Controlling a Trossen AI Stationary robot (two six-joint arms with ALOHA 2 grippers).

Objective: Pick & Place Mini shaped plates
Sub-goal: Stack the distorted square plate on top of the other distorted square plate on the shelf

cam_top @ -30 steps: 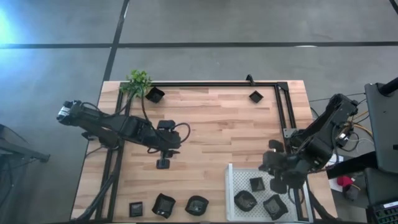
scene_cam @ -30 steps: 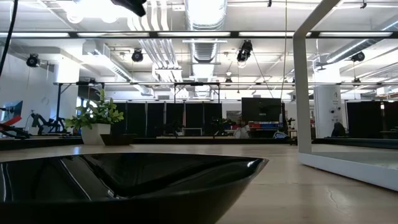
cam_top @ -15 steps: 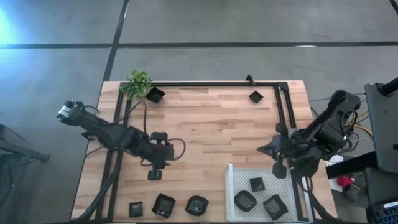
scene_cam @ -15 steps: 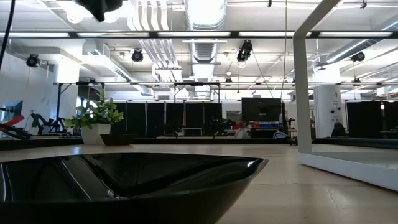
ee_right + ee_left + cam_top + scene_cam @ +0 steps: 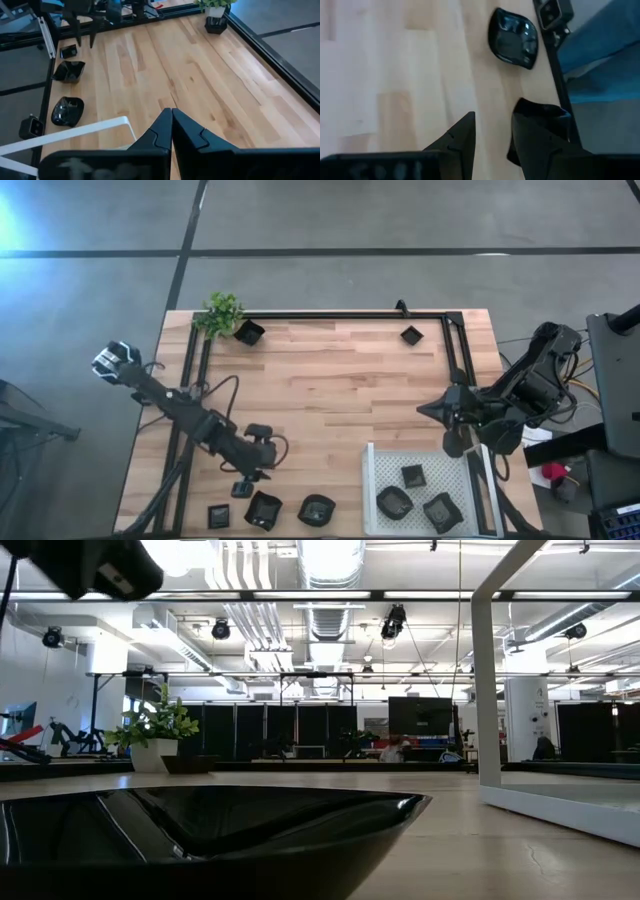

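Plates: three black dishes (image 5: 264,509) along the table's near edge, two at the far edge, three in the tray (image 5: 375,475). Left gripper (image 5: 243,486) hovers spread above the angular one; right gripper (image 5: 424,411) clenched, empty. Likely light, stiff, glossy; pinch a raised rim. Rims up, no clear long axis.

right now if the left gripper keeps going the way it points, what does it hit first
Likely the angular plate just ahead of the open left gripper, partly behind one finger. The rounded plate lies farther on. Depth is hard to judge, so bare table might come first.
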